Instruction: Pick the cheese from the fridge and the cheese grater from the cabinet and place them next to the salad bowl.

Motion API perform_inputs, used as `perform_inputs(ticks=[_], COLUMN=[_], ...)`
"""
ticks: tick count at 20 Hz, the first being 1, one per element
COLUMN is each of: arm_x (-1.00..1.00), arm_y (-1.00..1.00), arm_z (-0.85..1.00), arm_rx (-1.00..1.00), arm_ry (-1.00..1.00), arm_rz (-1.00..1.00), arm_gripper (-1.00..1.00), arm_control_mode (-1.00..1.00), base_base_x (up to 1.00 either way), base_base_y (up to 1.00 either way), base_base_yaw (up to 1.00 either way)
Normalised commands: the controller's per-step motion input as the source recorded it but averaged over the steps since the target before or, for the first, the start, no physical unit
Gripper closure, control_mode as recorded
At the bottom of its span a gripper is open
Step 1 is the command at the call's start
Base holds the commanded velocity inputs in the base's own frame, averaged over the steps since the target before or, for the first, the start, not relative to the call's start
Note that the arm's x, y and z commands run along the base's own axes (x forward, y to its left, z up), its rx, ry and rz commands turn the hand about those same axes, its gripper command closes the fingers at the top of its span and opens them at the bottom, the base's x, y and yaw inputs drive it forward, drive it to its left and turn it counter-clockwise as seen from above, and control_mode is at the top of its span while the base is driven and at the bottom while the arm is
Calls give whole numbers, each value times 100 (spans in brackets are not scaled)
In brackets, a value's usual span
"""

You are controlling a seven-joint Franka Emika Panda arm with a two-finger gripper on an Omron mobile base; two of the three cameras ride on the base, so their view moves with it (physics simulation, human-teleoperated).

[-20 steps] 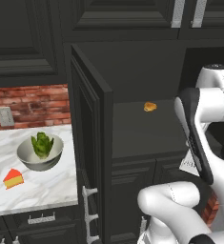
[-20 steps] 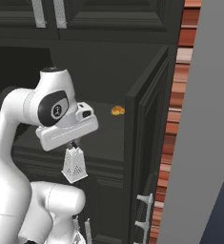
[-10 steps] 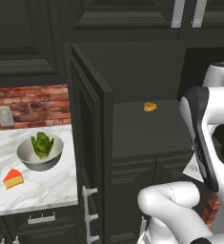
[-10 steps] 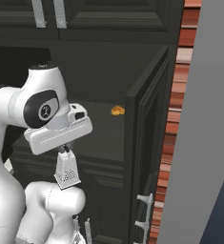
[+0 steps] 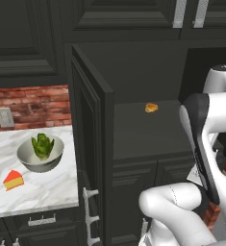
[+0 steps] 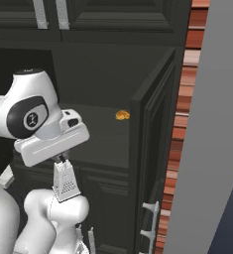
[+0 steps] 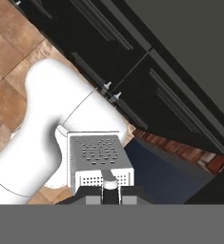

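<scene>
My gripper (image 6: 61, 159) is shut on the top of the cheese grater (image 6: 65, 182), a pale piece with dotted holes that hangs below the hand, in front of the open black cabinet (image 6: 103, 79). The hand view looks down the grater (image 7: 99, 164) from above, with the fingertips (image 7: 109, 183) closed at its top. On the marble counter (image 5: 47, 192) to the left, the salad bowl (image 5: 40, 153) holds green lettuce. The cheese (image 5: 13, 180), an orange wedge with a red edge, lies just left of and in front of the bowl. The light grey side of the fridge (image 6: 212, 149) rises at the right.
The cabinet door (image 5: 93, 144) stands swung open between the arm and the counter. A small orange-brown lump (image 5: 151, 107) sits on the dark cabinet shelf. Brick wall (image 5: 32, 103) with an outlet backs the counter. Below the hand are tiled floor (image 7: 8, 81) and black base units.
The arm has drawn the grater back from the cabinet, leftward and a little lower in the right base view. The grip stays shut on it. Bowl and cheese have not moved.
</scene>
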Motion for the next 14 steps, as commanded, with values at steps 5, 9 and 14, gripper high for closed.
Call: perform_inputs(ticks=[5,9,14], arm_x=[0,0,0], arm_y=[0,0,0], arm_z=[0,0,0], arm_rx=[-1,0,0], arm_ry=[0,0,0], arm_rz=[0,0,0], arm_gripper=[100,100,100], arm_control_mode=[-100,-100,100], base_base_x=[0,0,0], base_base_y=[0,0,0], base_base_yaw=[0,0,0])
